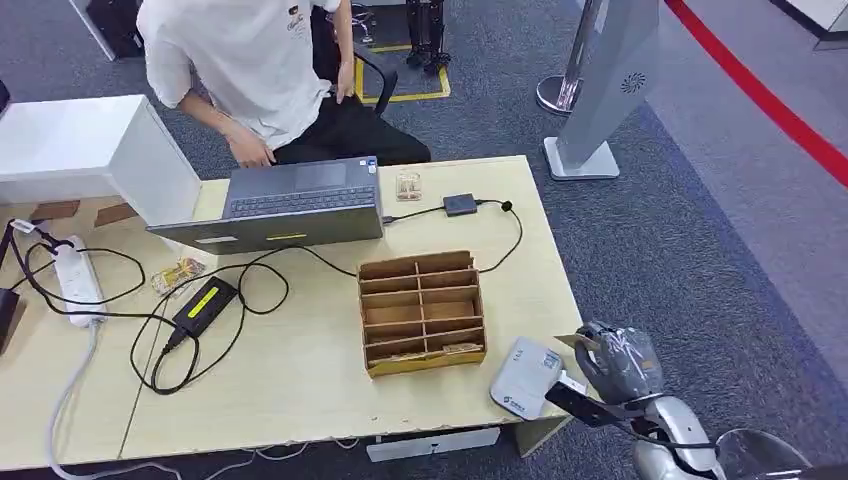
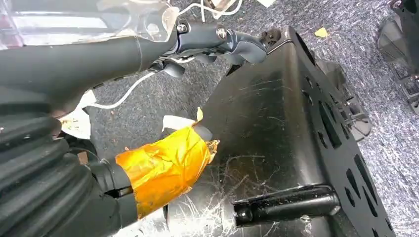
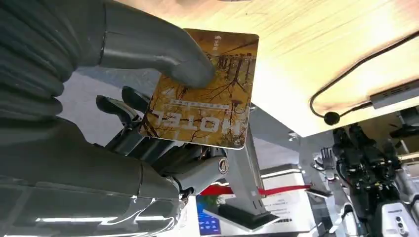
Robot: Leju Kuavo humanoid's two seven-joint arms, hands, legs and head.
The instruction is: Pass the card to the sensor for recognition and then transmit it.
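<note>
— Where is the card?

— My right hand point(image 1: 612, 358) holds the card point(image 3: 202, 89) pinched under its thumb, just off the table's point(image 1: 300, 380) near right corner, beside the white reader point(image 1: 524, 377) lying on that corner.

— And your left hand?

— My left hand point(image 2: 168, 163) hangs by my body, holding nothing, fingers apart.

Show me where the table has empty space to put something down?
Bare tabletop lies along the near edge, between the black power adapter and the wooden divider box. Another free strip runs beyond the box, past the small black hub. The side with the white power strip and looping cables is crowded, as is the corner by the white card reader.
</note>
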